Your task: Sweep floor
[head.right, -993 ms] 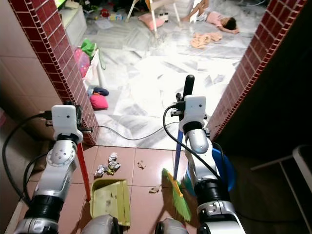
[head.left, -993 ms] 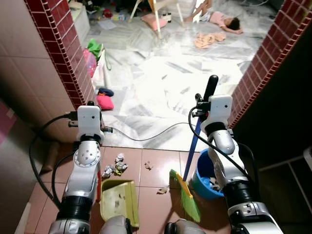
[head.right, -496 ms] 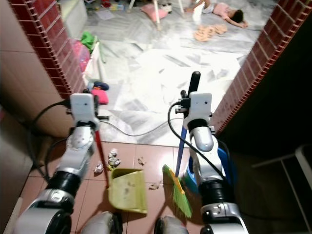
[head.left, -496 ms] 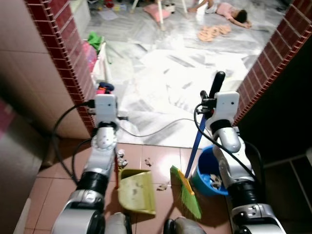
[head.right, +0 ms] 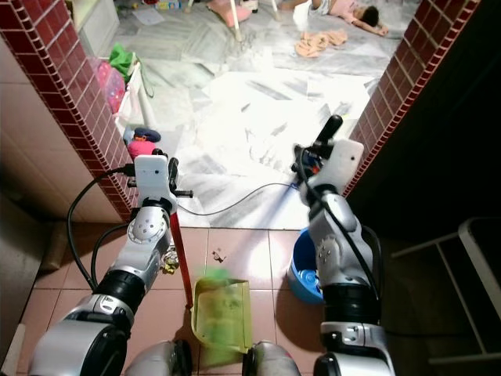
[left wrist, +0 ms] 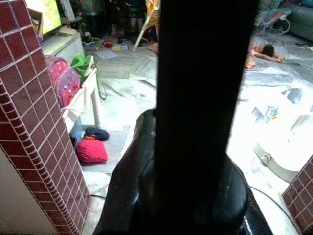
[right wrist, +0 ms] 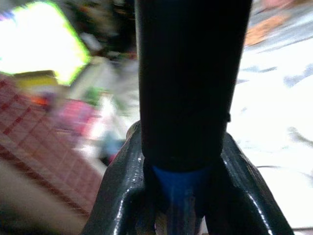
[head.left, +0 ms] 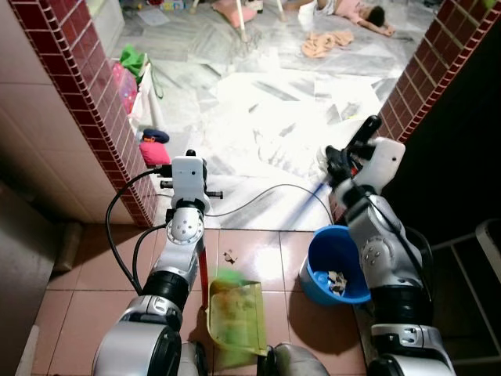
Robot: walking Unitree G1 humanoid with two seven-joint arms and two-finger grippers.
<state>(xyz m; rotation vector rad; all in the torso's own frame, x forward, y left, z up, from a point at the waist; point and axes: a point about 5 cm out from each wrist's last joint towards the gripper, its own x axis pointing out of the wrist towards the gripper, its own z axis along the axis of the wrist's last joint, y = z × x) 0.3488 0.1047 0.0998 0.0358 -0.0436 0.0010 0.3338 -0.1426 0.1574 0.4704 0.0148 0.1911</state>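
Note:
My left gripper [head.left: 190, 167] is shut on the top of the dustpan's red handle [head.left: 202, 270]. The yellow-green dustpan [head.left: 239, 317] rests on the terracotta tiles between my feet. Blurred green broom bristles [head.left: 227, 276] lie over the pan's mouth. My right gripper [head.left: 354, 153] is shut on the broom's handle, whose black grip [head.left: 368, 129] tilts to the right; in the right wrist view the blue shaft [right wrist: 180, 192] sits between the fingers [right wrist: 122, 186]. One scrap of litter [head.left: 229, 255] lies just ahead of the pan, and paper scraps [head.right: 167, 266] lie beside the red handle.
A blue bucket [head.left: 337, 266] with litter stands by my right leg. Red brick pillars [head.left: 86, 94] frame the doorway to a marble floor. A black cable [head.left: 266, 196] crosses the threshold. A red cushion [head.left: 154, 153] lies by the left pillar. A person [head.left: 356, 12] lies on the far floor.
The broom head has swept left from beside the bucket onto the dustpan, and its handle now tilts right. The dustpan has shifted right towards the middle. The camera has also moved.

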